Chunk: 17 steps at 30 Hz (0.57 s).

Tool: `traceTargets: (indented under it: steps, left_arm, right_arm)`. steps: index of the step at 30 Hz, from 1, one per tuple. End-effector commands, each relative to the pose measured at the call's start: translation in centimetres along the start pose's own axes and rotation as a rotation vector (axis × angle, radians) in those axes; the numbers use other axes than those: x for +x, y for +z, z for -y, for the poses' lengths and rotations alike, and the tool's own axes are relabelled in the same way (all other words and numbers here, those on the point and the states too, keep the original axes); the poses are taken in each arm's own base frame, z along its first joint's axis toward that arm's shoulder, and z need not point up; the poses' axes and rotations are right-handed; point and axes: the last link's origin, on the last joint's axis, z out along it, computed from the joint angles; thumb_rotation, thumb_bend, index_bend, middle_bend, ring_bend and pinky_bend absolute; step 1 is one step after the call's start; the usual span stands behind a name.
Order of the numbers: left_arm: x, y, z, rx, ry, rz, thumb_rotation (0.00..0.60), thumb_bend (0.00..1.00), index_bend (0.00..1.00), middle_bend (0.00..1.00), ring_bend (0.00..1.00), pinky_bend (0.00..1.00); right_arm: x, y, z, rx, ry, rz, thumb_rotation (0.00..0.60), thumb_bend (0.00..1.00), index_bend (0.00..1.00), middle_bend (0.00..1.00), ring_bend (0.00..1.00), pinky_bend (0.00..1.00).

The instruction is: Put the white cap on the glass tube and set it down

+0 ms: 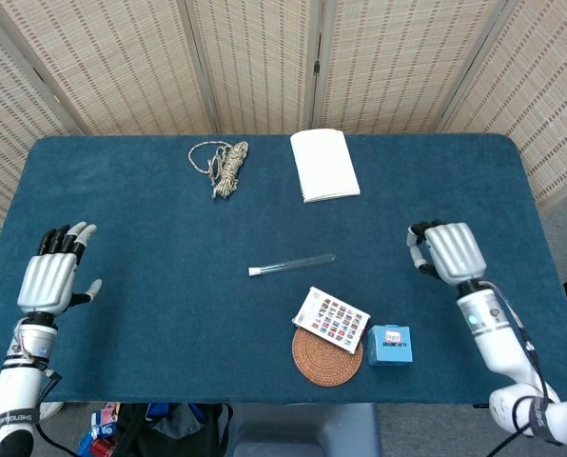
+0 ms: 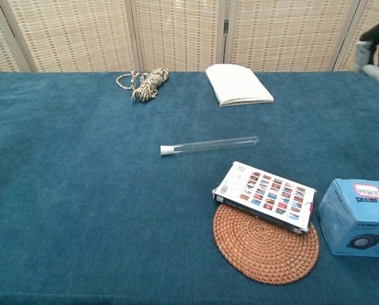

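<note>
The glass tube (image 1: 295, 263) (image 2: 212, 144) lies flat on the blue table, its white cap (image 1: 254, 271) (image 2: 167, 150) fitted on its left end. Nothing touches it. My left hand (image 1: 53, 275) hovers far off at the table's left edge, fingers spread, holding nothing; the chest view does not show it. My right hand (image 1: 445, 251) is at the right side of the table, well away from the tube, fingers partly curled, holding nothing. Only its fingertips (image 2: 375, 57) show at the chest view's top right corner.
A card box (image 1: 331, 319) (image 2: 266, 196) rests partly on a woven coaster (image 1: 325, 359) (image 2: 266, 250) just in front of the tube. A blue box (image 1: 389, 344) (image 2: 357, 216) stands to its right. A white notebook (image 1: 323, 165) (image 2: 238, 84) and a rope coil (image 1: 226, 167) (image 2: 144, 82) lie at the back.
</note>
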Motion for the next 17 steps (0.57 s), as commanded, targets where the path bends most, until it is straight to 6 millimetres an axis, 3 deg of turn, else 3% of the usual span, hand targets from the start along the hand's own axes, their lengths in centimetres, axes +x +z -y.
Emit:
traceTargets:
  steps: [1, 10, 17]
  left_arm:
    - [-0.3, -1.7, 1.1, 0.03, -0.001, -0.029, 0.6, 0.28, 0.09, 0.0, 0.0, 0.0]
    - [-1.1, -5.4, 1.8, 0.032, 0.027, -0.136, 0.6, 0.28, 0.07, 0.0, 0.0, 0.0]
    - [-1.5, -7.4, 1.7, 0.029, 0.032, -0.147, 0.6, 0.28, 0.07, 0.0, 0.0, 0.0]
  right_arm:
    - [0.3, -4.0, -1.7, -0.039, -0.017, -0.028, 0.6, 0.47, 0.51, 0.47, 0.43, 0.64]
    - [0.1, -10.3, -3.3, -0.097, -0.005, -0.079, 0.6, 0.47, 0.51, 0.46, 0.42, 0.64]
    - [0.0, -13.1, -3.5, -0.133, 0.011, -0.089, 0.6, 0.47, 0.51, 0.47, 0.42, 0.64]
